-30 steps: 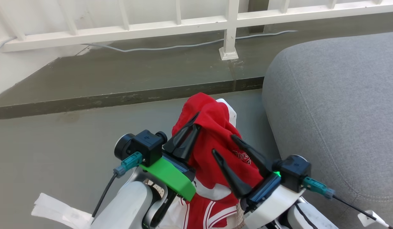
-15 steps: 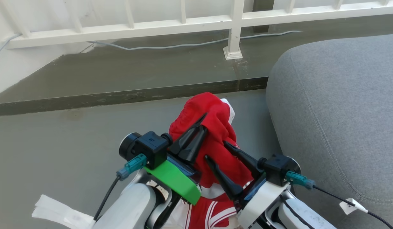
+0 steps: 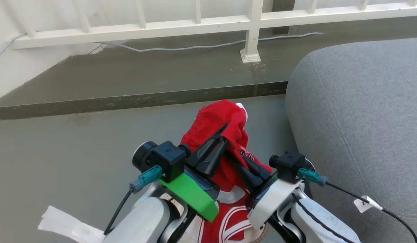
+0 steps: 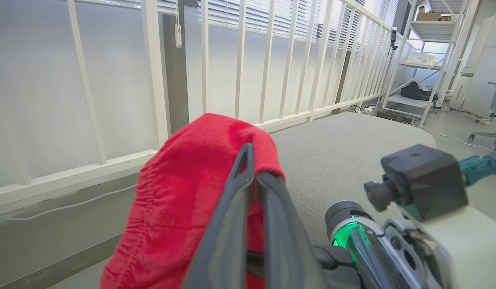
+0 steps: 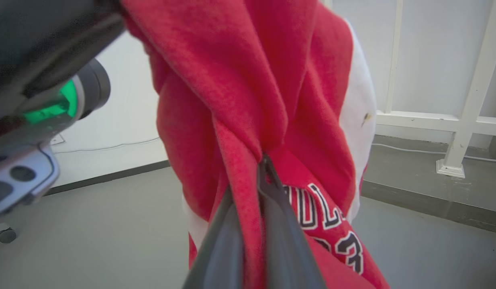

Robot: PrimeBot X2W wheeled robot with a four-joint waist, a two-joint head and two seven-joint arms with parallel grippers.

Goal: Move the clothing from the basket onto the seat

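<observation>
The clothing (image 3: 228, 118) is a red bundle with white panels and printed lettering, lifted above the grey floor just left of the seat (image 3: 357, 101), a large grey cushion. My left gripper (image 3: 224, 133) is shut on the bundle's upper fold, which drapes over its fingers in the left wrist view (image 4: 254, 164). My right gripper (image 3: 233, 158) is shut on a lower fold beside the lettering, and red fabric (image 5: 239, 80) is pinched between its fingers (image 5: 252, 176). More red cloth with white stripes (image 3: 228, 222) lies in the basket between my forearms. The basket is mostly hidden under my arms; a sliver of rim (image 3: 260, 236) shows.
A white railing (image 3: 194, 27) runs along the back above a raised concrete step (image 3: 137, 99) with a pale cable (image 3: 194, 47) on it. A white strip of material (image 3: 70, 226) is attached to my left arm at lower left. The seat (image 4: 344, 148) stretches away toward shelving.
My right gripper has gone from open to shut on the clothing and moved left, close to the left gripper. The left gripper keeps its hold. The head camera has shifted slightly.
</observation>
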